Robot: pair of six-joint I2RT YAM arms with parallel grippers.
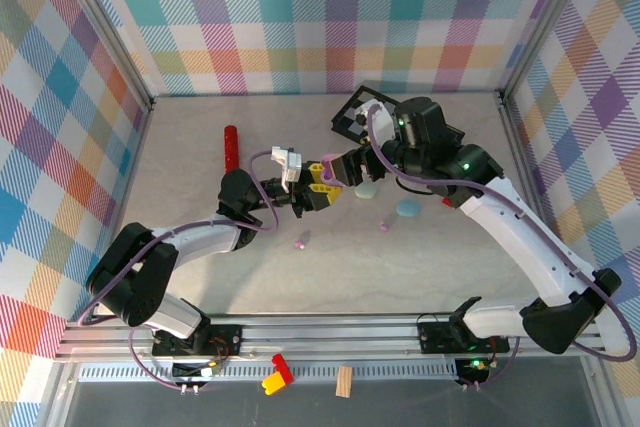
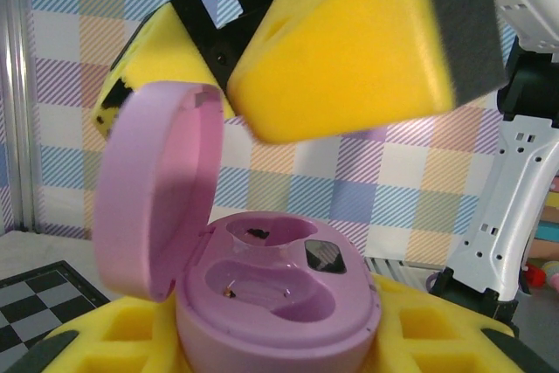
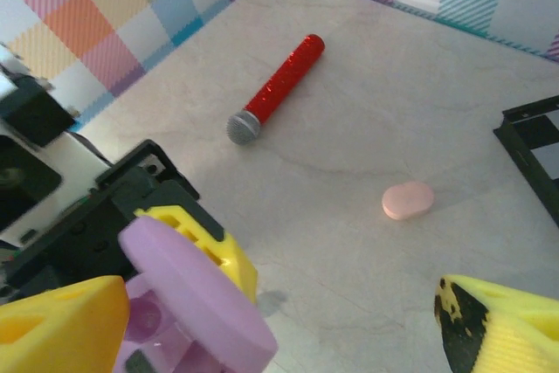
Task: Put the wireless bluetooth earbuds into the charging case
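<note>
My left gripper [image 1: 312, 190] is shut on the base of a purple charging case [image 2: 279, 299], held up off the table. Its lid [image 2: 157, 189] stands open to the left, and both wells look empty. My right gripper [image 1: 345, 169] hovers just above the case, jaws wide apart with nothing gripped between them. One of its yellow fingers [image 2: 349, 50] hangs over the case. In the right wrist view the purple lid [image 3: 196, 294] sits between the right gripper's fingers [image 3: 61, 321]. Two tiny earbuds [image 1: 299, 242] [image 1: 382, 223] lie on the table below the grippers.
A red microphone [image 1: 230, 147] lies at the left. A mint case [image 1: 368, 190] and a pale blue case [image 1: 408, 209] rest under the right arm. A pink case [image 3: 408, 200] lies on the table. A black checkered tray [image 1: 355, 112] stands at the back.
</note>
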